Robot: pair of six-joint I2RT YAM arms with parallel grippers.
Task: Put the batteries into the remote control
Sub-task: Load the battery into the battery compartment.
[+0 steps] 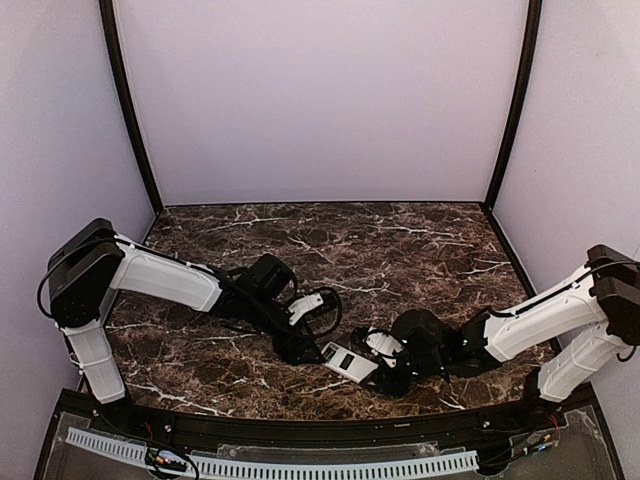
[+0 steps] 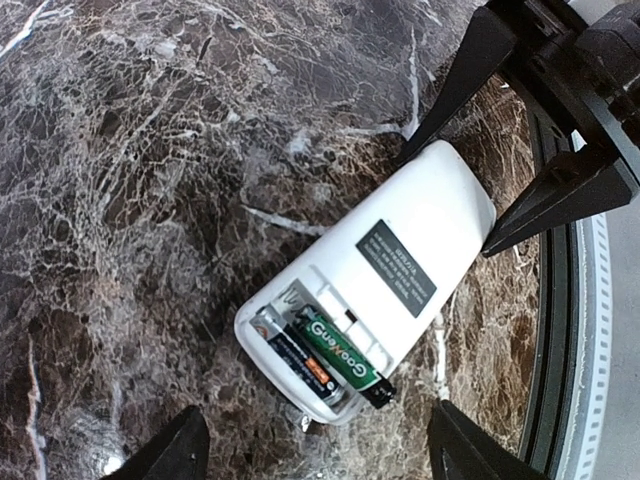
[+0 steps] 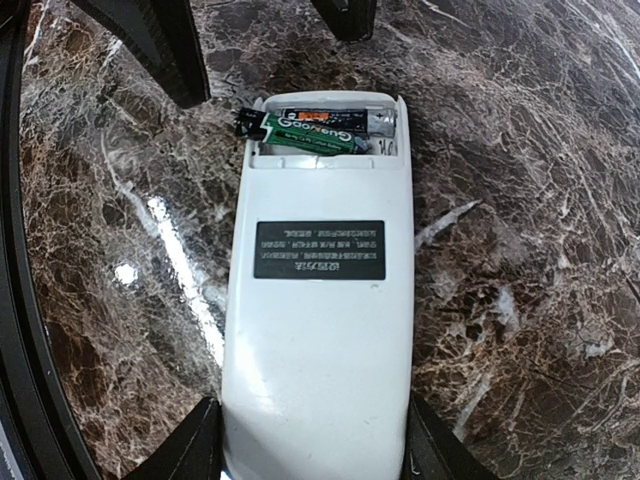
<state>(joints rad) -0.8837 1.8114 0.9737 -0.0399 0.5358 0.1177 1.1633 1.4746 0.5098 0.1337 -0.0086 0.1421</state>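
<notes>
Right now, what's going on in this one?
The right gripper holds the remote control by the end away from its open compartment, back side up on the marble table. Two batteries are in the compartment. One sits flat, but the green battery lies askew, its dark tip poking past the edge. The left gripper hovers over that end, jaws open and holding nothing.

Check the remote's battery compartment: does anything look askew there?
Yes. The green battery lies crooked in the open compartment of the remote control; its dark end sticks out past the edge.
</notes>
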